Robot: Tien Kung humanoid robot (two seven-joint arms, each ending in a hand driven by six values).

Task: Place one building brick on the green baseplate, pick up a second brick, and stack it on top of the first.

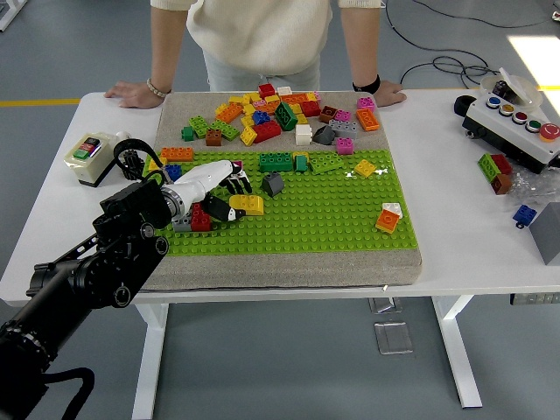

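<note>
Many loose bricks (280, 112) lie beyond the green baseplate (324, 214). We see the left hand (203, 188) over its left end, fingers (234, 184) curled down around a yellow brick (223, 206), a red brick (200, 220) just beside.

We have one view only, from a camera set high on the robot's side of the white rectangular table (455, 188), facing forward and steeply down. The table's near edge runs across just below the picture's middle, with grey floor beneath it; its far edge lies near the top. The camera stands back enough to take in nearly the whole tabletop.
</note>
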